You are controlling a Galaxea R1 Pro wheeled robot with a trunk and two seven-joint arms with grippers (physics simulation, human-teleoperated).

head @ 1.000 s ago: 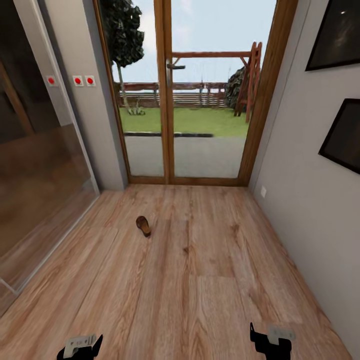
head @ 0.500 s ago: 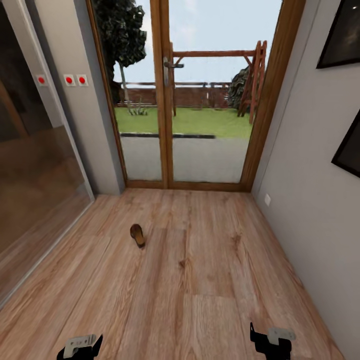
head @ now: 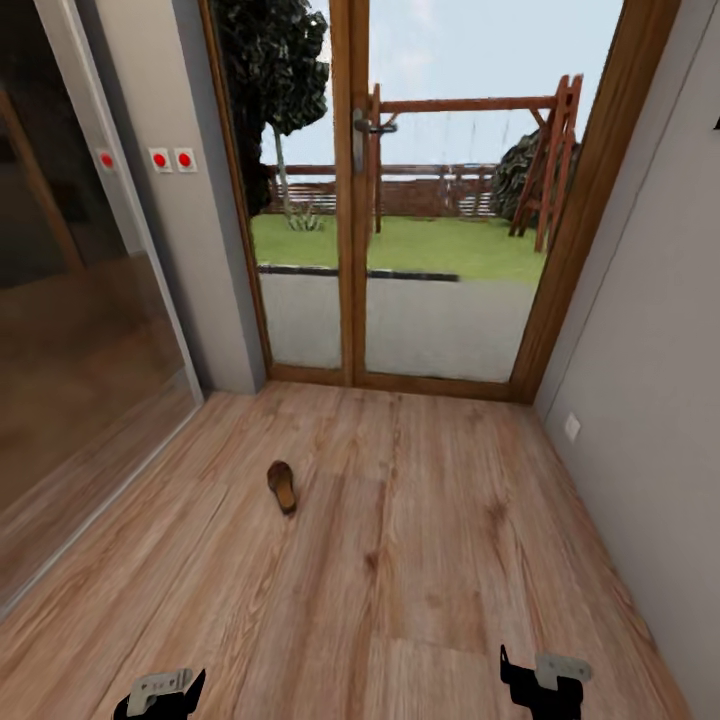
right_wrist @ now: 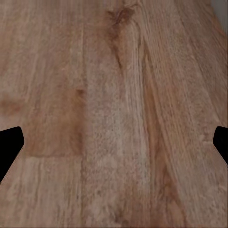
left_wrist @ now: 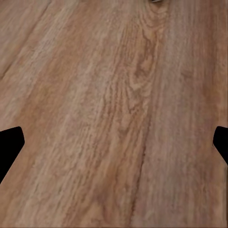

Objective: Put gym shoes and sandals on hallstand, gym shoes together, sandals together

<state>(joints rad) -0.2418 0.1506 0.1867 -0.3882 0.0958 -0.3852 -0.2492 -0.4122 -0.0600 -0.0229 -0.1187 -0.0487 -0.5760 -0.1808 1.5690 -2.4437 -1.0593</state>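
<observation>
Sandal [head: 283, 487] lies on floor [head: 420, 560], well ahead of jaws.

- Corridor floor [head: 420, 560] lies open ahead, with one brown sandal [head: 283, 486] on it, left of centre.
- Glass door [head: 400, 200], grey wall [head: 650, 380] and glass panel [head: 80, 330] bound it.

Left end effector [head: 160, 692] and right end effector [head: 541, 680], both spread wide.
</observation>
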